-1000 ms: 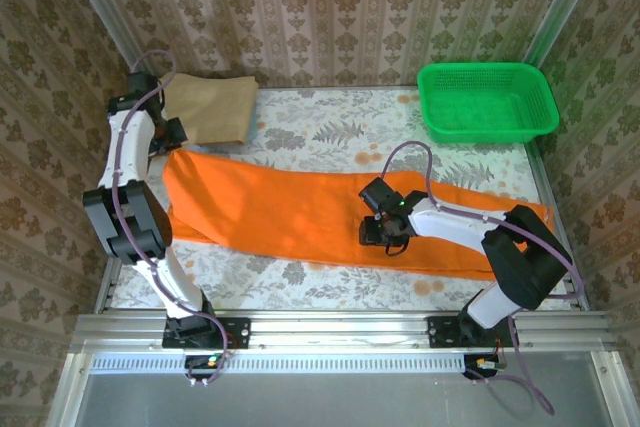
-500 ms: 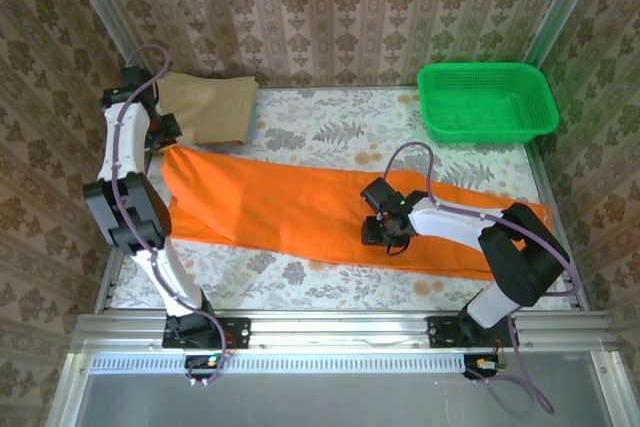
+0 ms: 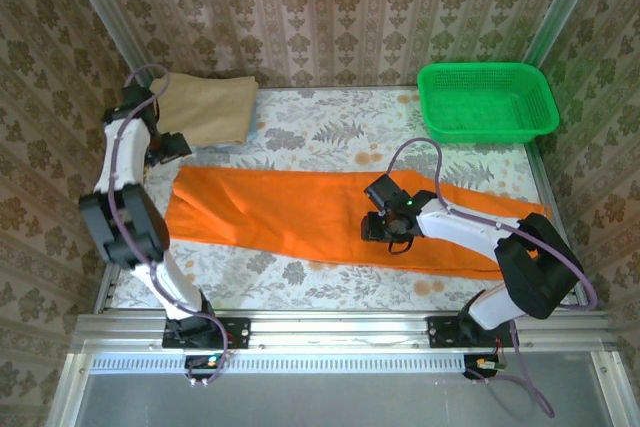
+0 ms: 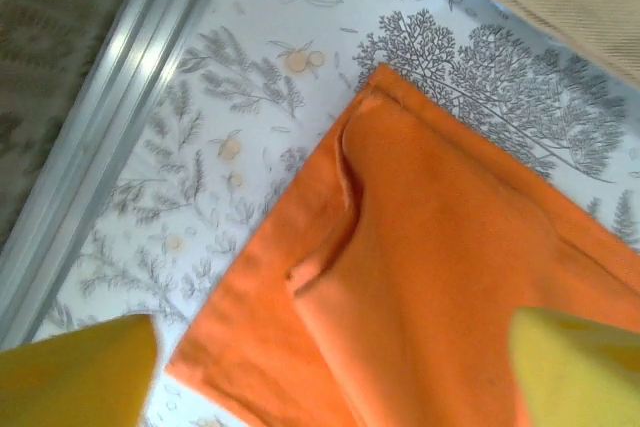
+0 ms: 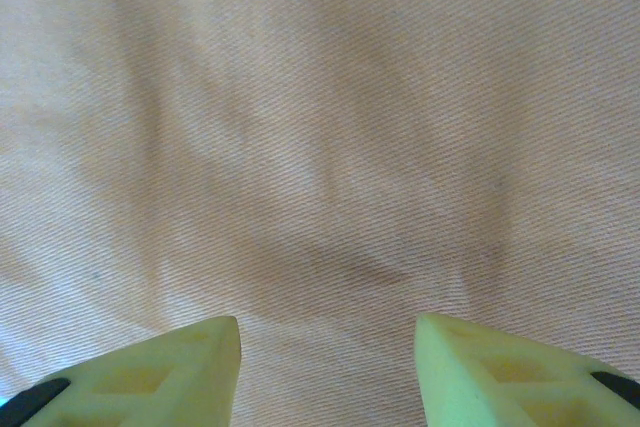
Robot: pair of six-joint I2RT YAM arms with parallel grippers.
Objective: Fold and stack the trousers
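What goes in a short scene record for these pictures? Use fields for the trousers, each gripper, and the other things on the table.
Trousers: orange trousers, flat in a long band across the floral table
Left gripper: left gripper open, by the trousers' far left corner, holding nothing
Right gripper: right gripper open, low over the trousers' middle
Far left corner: folded tan cloth
Far right corner: green basket

Green basket (image 3: pixel 487 100) far right, tan cloth (image 3: pixel 208 107) (folded) far left
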